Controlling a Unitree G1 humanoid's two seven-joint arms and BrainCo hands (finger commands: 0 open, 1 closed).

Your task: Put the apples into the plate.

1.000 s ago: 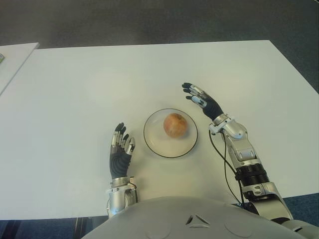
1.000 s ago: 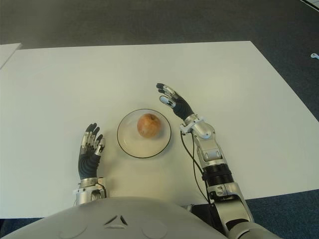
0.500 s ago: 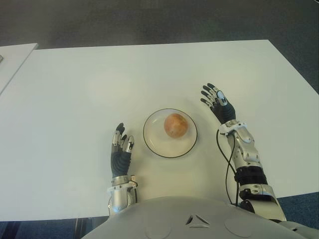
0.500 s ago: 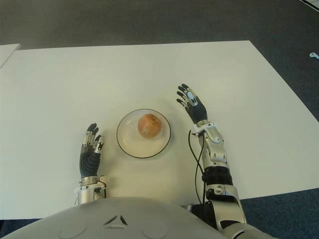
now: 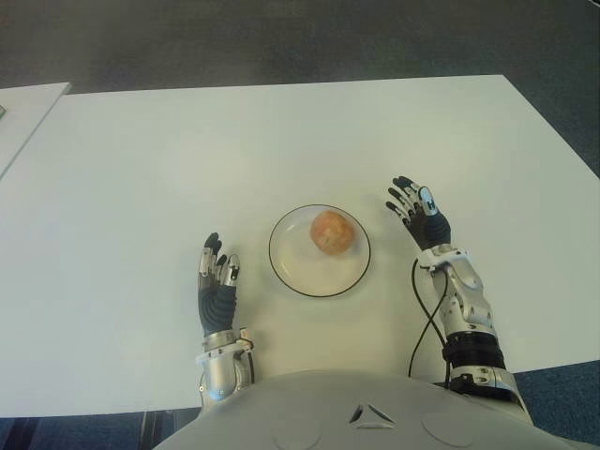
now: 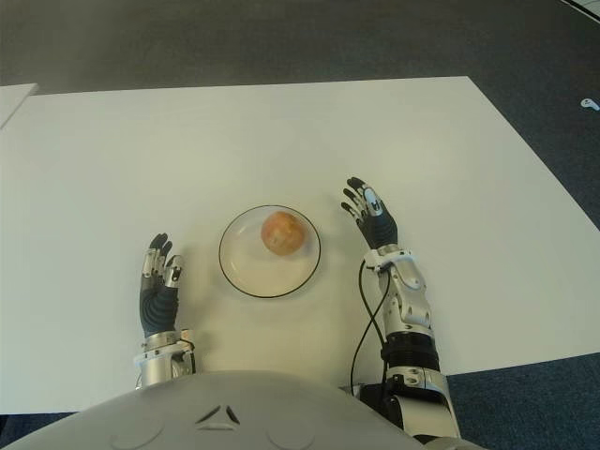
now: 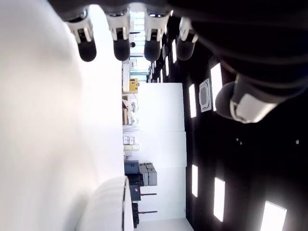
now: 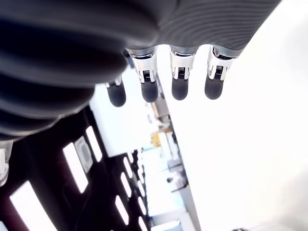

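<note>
One reddish-orange apple (image 5: 331,231) sits in the white plate (image 5: 302,273) near the front middle of the white table (image 5: 281,141). My right hand (image 5: 419,212) shows just right of the plate, fingers straight and spread, holding nothing. My left hand (image 5: 215,277) shows left of the plate near the table's front edge, fingers extended and empty. Each wrist view shows straight fingertips (image 8: 179,89) with nothing between them.
A second white table's corner (image 5: 23,108) shows at the far left. Dark carpet (image 5: 281,37) lies beyond the table's far edge. My grey torso (image 5: 366,412) fills the bottom of the eye views.
My right hand has pulled back from beside the plate's far right rim toward my body and to the right. My left hand slid slightly left and back. The apple stays in the plate.
</note>
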